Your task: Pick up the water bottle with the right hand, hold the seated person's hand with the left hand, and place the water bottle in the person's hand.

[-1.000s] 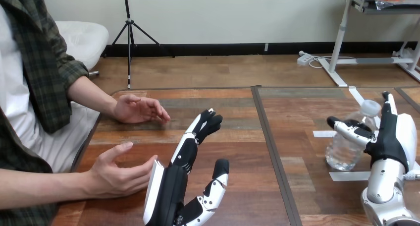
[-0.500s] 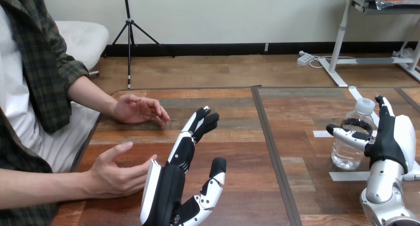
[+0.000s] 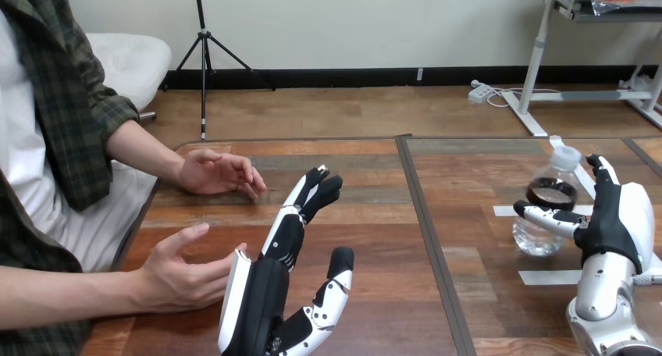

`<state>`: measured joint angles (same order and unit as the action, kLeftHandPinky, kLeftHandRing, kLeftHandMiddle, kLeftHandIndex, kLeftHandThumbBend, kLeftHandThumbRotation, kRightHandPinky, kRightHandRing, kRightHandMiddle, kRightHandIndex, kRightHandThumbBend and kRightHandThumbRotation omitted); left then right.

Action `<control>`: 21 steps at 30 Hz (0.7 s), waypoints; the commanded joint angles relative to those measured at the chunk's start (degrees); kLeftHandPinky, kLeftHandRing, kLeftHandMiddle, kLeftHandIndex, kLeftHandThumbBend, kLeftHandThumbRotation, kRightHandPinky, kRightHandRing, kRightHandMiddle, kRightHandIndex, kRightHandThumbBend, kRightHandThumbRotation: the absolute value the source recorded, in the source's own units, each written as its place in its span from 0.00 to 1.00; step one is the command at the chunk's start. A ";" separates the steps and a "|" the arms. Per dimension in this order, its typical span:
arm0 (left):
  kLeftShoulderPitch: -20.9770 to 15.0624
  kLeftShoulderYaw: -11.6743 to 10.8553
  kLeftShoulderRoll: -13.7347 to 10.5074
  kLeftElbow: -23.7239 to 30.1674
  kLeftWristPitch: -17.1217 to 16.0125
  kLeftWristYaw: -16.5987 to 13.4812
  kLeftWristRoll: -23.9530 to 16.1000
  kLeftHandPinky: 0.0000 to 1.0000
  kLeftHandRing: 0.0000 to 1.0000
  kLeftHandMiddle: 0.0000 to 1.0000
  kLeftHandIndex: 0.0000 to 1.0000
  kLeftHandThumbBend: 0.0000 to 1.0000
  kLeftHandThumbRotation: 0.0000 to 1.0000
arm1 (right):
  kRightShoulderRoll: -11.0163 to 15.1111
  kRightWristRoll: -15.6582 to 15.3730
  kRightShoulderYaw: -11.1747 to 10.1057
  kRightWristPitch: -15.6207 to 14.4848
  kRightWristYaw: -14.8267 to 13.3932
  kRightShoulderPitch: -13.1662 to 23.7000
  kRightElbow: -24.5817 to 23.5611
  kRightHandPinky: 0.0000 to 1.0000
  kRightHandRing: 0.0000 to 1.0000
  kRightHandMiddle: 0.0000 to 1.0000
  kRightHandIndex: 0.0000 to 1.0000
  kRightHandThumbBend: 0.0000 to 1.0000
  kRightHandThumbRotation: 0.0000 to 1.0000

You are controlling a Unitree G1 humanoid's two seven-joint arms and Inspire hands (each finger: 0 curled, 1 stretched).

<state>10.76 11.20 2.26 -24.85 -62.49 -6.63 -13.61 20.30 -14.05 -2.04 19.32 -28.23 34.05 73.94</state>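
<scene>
A clear water bottle (image 3: 544, 215) with a white cap stands at the table's right, leaning a little. My right hand (image 3: 618, 219) is right beside it. The thumb (image 3: 542, 215) reaches across the bottle's front and the fingers (image 3: 601, 169) point straight ahead at its right side, so the hand is open. My left hand (image 3: 265, 293) is open at the lower middle, fingers stretched toward the far side. The person's near hand (image 3: 183, 274) lies palm inward just left of my left hand, fingertips at its white back; I cannot tell whether they touch. The person's far hand (image 3: 218, 172) rests on the table further back.
White tape strips (image 3: 546, 276) lie on the table around the bottle. A dark seam (image 3: 425, 231) runs between the two table halves. The person's forearms come in from the left edge.
The bottle has shifted a little left and away. My left hand has edged slightly left, closer to the person's near hand. The person's hands have stayed put.
</scene>
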 commanded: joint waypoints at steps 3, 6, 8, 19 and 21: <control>-1.75 -0.77 0.16 2.96 -0.03 -0.11 -0.89 1.00 0.87 0.87 0.91 0.14 0.26 | -0.52 -0.41 0.76 0.73 -0.61 4.65 -2.25 0.74 0.90 0.93 0.90 0.77 0.04; -1.79 -0.72 0.16 2.83 -0.20 0.14 -0.59 1.00 0.87 0.87 0.91 0.14 0.27 | -0.60 -0.53 0.93 0.68 -0.72 4.61 -2.30 0.75 0.90 0.92 0.90 0.77 0.03; -1.80 -0.66 0.19 2.70 -0.29 0.28 -0.31 1.00 0.87 0.87 0.91 0.14 0.27 | -0.65 -0.50 0.95 0.54 -0.64 4.63 -2.27 0.75 0.90 0.93 0.90 0.77 0.02; -1.83 -0.94 0.36 2.64 -0.11 0.22 -0.37 1.00 0.87 0.87 0.91 0.14 0.27 | -0.52 -0.98 1.69 0.66 -0.37 4.46 -2.50 0.77 0.91 0.93 0.89 0.77 0.00; -1.88 -0.77 0.30 2.49 -0.17 0.47 0.12 1.00 0.87 0.87 0.91 0.14 0.27 | -0.61 -0.69 1.58 0.27 -0.06 4.52 -2.59 0.77 0.91 0.93 0.89 0.77 0.00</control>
<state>10.80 10.50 2.28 -24.75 -62.41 -6.40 -13.97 20.03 -14.28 -1.07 19.32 -28.21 34.05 73.94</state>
